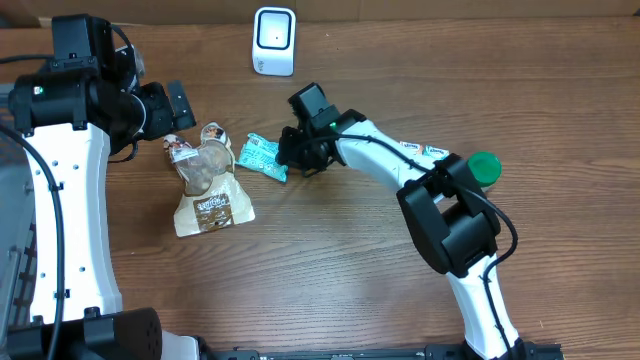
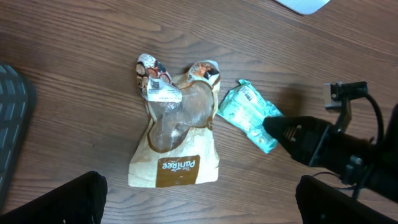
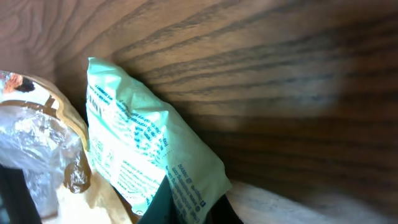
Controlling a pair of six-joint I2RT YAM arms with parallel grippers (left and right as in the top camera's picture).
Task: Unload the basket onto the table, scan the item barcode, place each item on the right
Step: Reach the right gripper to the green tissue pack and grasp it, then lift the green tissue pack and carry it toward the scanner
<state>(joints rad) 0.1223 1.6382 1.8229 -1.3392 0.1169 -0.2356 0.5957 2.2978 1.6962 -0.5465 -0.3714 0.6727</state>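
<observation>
A teal snack packet (image 1: 262, 156) lies on the wooden table, right of a brown paper bag with a clear window (image 1: 208, 195). My right gripper (image 1: 291, 158) is shut on the packet's right end. In the right wrist view the packet (image 3: 137, 143) runs down between the dark fingers (image 3: 163, 208), pinched at my right gripper (image 3: 189, 202). My left gripper (image 1: 172, 105) hangs open above the bag's far left. In its wrist view the bag (image 2: 177, 137) and packet (image 2: 249, 112) lie ahead of my left gripper (image 2: 202, 196), which holds nothing. A white scanner (image 1: 274, 40) stands at the back.
A green round object (image 1: 483, 167) sits by the right arm's elbow. A grey basket edge (image 2: 12, 118) shows at the far left in the left wrist view. The brown bag (image 3: 37, 143) lies against the packet's left side.
</observation>
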